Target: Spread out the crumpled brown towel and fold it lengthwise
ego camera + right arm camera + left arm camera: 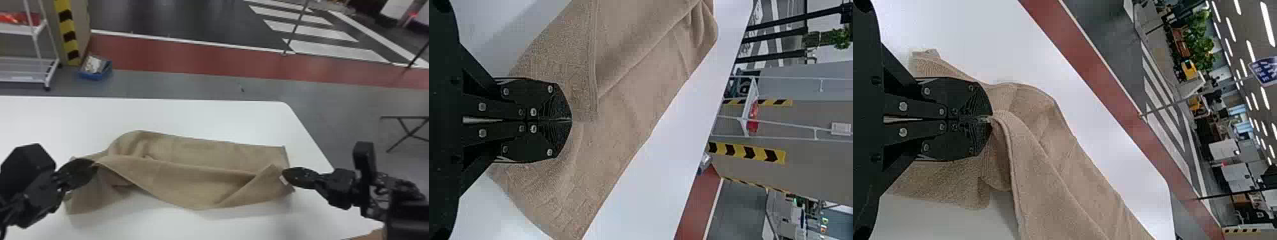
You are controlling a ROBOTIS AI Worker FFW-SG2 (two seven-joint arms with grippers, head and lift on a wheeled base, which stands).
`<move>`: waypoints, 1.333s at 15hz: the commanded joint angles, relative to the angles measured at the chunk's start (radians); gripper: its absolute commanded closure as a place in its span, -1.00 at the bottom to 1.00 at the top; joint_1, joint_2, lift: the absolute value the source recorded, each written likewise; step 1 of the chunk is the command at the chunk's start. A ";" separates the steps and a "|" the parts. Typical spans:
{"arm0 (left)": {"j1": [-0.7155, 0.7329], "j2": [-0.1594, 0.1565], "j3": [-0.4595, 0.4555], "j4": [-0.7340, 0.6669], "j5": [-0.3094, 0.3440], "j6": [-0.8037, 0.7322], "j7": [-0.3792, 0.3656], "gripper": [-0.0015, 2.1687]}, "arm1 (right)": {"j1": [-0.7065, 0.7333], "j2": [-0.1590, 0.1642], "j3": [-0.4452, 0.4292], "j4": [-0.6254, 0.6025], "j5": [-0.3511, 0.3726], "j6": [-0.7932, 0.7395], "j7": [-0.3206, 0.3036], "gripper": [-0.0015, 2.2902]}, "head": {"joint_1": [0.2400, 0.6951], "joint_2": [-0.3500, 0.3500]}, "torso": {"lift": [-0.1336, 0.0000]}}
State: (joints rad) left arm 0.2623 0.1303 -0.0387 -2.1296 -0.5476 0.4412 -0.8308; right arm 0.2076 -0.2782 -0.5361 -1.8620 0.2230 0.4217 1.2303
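The left claw (95, 162), at the left part of the brown towel (198, 153), has its two fingers closed on a pinch of cloth; in the left wrist view, folds fan out from the fingertips. The right claw (284, 172) is at the towel's right edge, its fingers pressed together; whether cloth is caught between them cannot be told. A small white tag (283, 180) on the towel lies just beside the right claw's tips.

The towel lies on a white table (207, 115), spanning the space between the two claws and continuing below and to the near side of the left claw as a loose, drooping portion. Its far layer is fairly smooth toward the right and rumpled toward the left. A nearer layer runs rightward from the left claw in a long fold, with a hollow under its left part. At the near right, a triangular flap is turned over, its peak close to the right claw. The towel is partly spread, with creases and overlapping layers.

Beyond the table, at far left, stand a white rack (28, 59) and a yellow-and-black striped post (66, 32), with a blue box (95, 75) on the floor beside the post. A dark folding stand (407, 127) is at the right.
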 commanded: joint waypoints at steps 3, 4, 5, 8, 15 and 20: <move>-0.107 -0.038 -0.083 0.007 -0.087 0.064 0.012 0.98 | -0.086 0.005 -0.074 -0.028 -0.056 0.038 -0.124 0.79 | 1.00 -0.88 | -0.86; -0.155 -0.072 -0.118 0.022 -0.120 0.101 0.010 0.98 | -0.108 0.005 -0.088 -0.043 -0.059 0.065 -0.141 0.80 | 1.00 -0.94 | -0.86; -0.209 -0.109 -0.156 0.046 -0.155 0.126 0.013 0.98 | -0.120 0.005 -0.108 -0.059 -0.059 0.069 -0.158 0.81 | 1.00 -0.97 | -0.86; -0.253 -0.133 -0.224 0.082 -0.158 0.221 0.087 -0.90 | -0.140 -0.007 -0.171 -0.068 -0.067 0.096 -0.178 0.81 | 1.00 -1.00 | -0.86; -0.051 -0.083 -0.125 -0.006 -0.071 0.202 0.217 -0.97 | -0.120 -0.012 -0.209 -0.059 -0.083 0.093 -0.198 0.81 | 1.00 -1.00 | -0.86; 0.005 -0.017 -0.040 -0.019 0.040 0.212 0.119 -0.80 | -0.091 -0.018 -0.222 -0.059 -0.083 0.059 -0.201 0.81 | 1.00 -1.00 | -0.86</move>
State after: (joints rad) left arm 0.2646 0.1075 -0.0945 -2.1591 -0.5476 0.6461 -0.6875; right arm 0.1079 -0.2948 -0.7561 -1.9205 0.1403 0.4964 1.0285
